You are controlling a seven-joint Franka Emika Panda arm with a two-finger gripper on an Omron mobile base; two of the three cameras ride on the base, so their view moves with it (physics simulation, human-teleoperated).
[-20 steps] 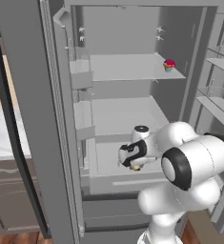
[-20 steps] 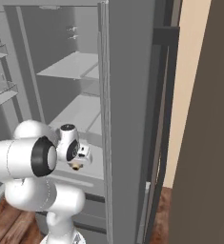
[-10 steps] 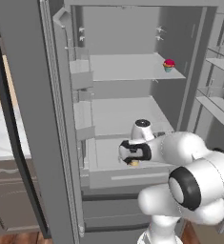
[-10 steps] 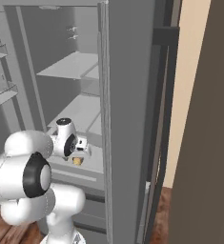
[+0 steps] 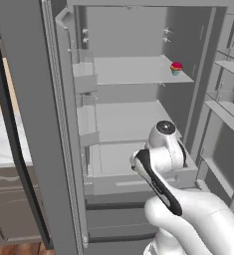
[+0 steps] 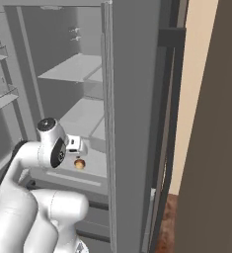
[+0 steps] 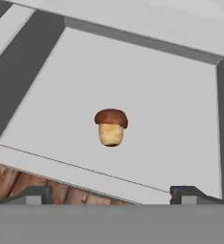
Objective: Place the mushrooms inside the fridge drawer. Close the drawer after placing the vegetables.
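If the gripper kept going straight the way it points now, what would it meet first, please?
Most likely the mushroom, centred ahead of the open gripper on the drawer floor; how far off is unclear.

From where I stood, the arm's bulky white links blocked the front right part of the fridge drawer point(image 5: 113, 182) in the left base view, so the mushroom lying inside could not be seen there. In the right base view the mushroom point(image 6: 79, 164) was a tiny brown blob, too small to tell cap from stem. The gripper point(image 7: 111, 193) was cut off at the bottom of the hand view: just its two dark tips point(image 7: 33, 194) poked up, wide apart. The small red-topped thing point(image 5: 176, 68) on the upper shelf was too small to make out.
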